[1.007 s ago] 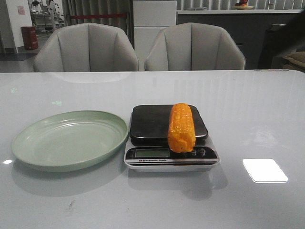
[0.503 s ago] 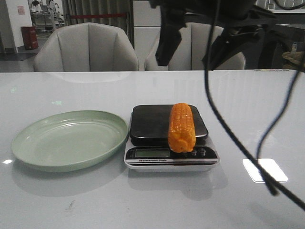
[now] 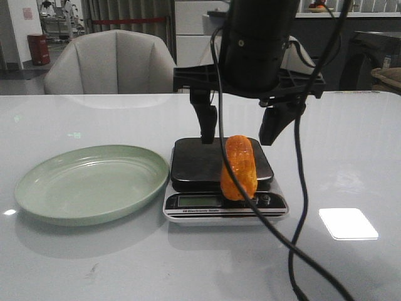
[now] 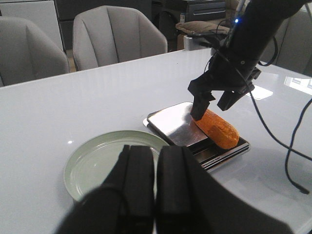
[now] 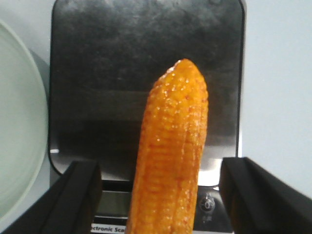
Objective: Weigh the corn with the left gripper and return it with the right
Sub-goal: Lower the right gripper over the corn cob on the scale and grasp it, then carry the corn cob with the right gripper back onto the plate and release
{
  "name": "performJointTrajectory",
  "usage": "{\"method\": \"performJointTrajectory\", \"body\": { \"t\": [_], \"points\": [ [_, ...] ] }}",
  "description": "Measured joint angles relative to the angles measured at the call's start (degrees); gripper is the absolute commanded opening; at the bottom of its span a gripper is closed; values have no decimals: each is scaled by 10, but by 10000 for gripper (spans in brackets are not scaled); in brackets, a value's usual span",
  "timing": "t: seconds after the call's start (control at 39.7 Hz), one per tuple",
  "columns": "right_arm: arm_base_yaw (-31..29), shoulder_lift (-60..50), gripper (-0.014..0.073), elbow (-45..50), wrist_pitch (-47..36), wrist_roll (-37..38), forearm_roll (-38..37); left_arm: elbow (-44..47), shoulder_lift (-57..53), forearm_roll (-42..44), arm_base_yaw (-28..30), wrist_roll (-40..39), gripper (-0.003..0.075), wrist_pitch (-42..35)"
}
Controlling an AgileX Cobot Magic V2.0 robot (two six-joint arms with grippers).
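Observation:
The orange-yellow corn (image 3: 239,166) lies lengthwise on the right part of the scale's dark platform (image 3: 194,160), its near end over the buttons just right of the display. My right gripper (image 3: 239,135) hangs open straight above it, one finger on each side of the cob's far half, not touching it. In the right wrist view the corn (image 5: 173,156) runs between the wide-open fingers (image 5: 80,192). In the left wrist view my left gripper (image 4: 156,151) is shut and empty, above the table near the green plate (image 4: 97,161), and the corn (image 4: 218,129) shows under the right gripper (image 4: 212,108).
An empty pale green plate (image 3: 88,182) sits just left of the scale. The right arm's black cables (image 3: 294,207) hang down across the table in front of the scale's right side. Two grey chairs (image 3: 113,63) stand behind the table's far edge.
The right arm has come in from the right and lowered, its open jaws now on either side of the corn. The corn, scale and plate have not moved.

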Motion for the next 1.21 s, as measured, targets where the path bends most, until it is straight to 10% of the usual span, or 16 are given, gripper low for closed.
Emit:
{"method": "performJointTrajectory", "body": {
  "t": [0.43,0.98,1.21],
  "points": [
    [4,40,143,-30,4,6,23,0,0,0,0,0,124,0],
    [104,78,156,-101,-163,8,65,0,0,0,0,0,124,0],
    [109,137,435,-131,-172,8,96,0,0,0,0,0,124,0]
  ]
}}
